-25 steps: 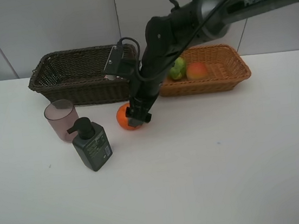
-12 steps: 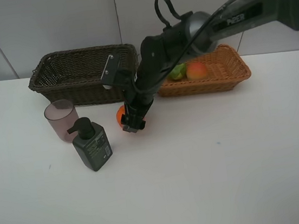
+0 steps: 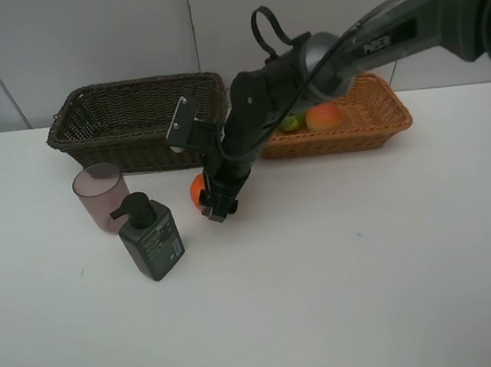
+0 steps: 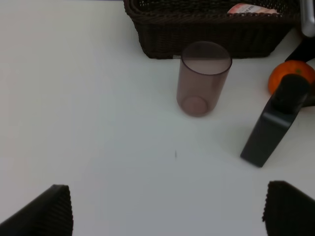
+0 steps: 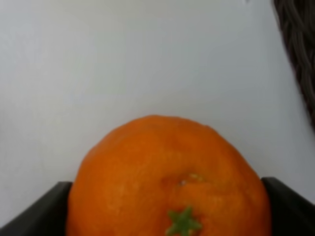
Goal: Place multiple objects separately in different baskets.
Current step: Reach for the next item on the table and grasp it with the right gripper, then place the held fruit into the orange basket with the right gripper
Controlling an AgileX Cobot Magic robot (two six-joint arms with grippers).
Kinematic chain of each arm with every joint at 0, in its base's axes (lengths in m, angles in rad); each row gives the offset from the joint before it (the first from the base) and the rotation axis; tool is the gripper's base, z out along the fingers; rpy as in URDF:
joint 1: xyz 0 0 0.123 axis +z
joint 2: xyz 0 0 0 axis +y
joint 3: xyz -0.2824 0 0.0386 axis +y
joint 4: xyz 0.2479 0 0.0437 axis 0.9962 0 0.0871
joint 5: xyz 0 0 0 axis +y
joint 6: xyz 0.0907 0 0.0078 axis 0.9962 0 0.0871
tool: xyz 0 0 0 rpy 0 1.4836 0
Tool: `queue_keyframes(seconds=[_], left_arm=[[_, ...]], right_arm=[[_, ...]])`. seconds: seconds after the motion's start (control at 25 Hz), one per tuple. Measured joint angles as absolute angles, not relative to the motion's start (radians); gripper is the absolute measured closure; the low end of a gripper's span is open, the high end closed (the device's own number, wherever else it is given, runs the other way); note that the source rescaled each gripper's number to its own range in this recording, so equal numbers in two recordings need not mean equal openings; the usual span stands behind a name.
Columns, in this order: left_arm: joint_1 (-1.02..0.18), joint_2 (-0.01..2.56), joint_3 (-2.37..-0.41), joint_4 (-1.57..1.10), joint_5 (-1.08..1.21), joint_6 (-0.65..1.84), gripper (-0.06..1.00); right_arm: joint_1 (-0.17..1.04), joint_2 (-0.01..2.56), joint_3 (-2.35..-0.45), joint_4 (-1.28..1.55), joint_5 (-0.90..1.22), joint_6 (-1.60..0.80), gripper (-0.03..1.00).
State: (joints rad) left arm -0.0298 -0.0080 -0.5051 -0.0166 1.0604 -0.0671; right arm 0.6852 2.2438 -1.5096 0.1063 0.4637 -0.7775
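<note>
Orange-skinned fruit, one: the orange [image 3: 198, 192] sits on the white table [image 3: 373, 275], left of frame centre in the high view, just in front of the dark brown basket [image 3: 105, 138].
Right gripper [image 3: 215, 208]: lowered over the orange, a finger on each side and close against the peel in the wrist view; whether they pinch yet cannot be told.
Left gripper [image 4: 167, 209]: jaws wide apart, holding nothing.
Light basket [image 3: 373, 125], upper right: green fruit [image 3: 290, 124] and peach [image 3: 322, 117] inside.
Mauve cup [image 3: 101, 197] and pump bottle [image 3: 151, 240]: on the table, mid-left.
Step in hand, by my reading — grasping the orange. The next move calls for a firm squeeze, a straight lift, then carriage over the light basket's rim to join the other fruit.
</note>
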Motion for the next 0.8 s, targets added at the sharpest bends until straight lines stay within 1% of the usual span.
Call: queue_keyframes(seconds=[0.8], left_arm=[[-0.030, -0.008, -0.505, -0.017, 1.060, -0.067, -0.06]], right_arm=[[0.685, 2.237, -1.510, 0.125, 0.475, -0.777, 0.29]])
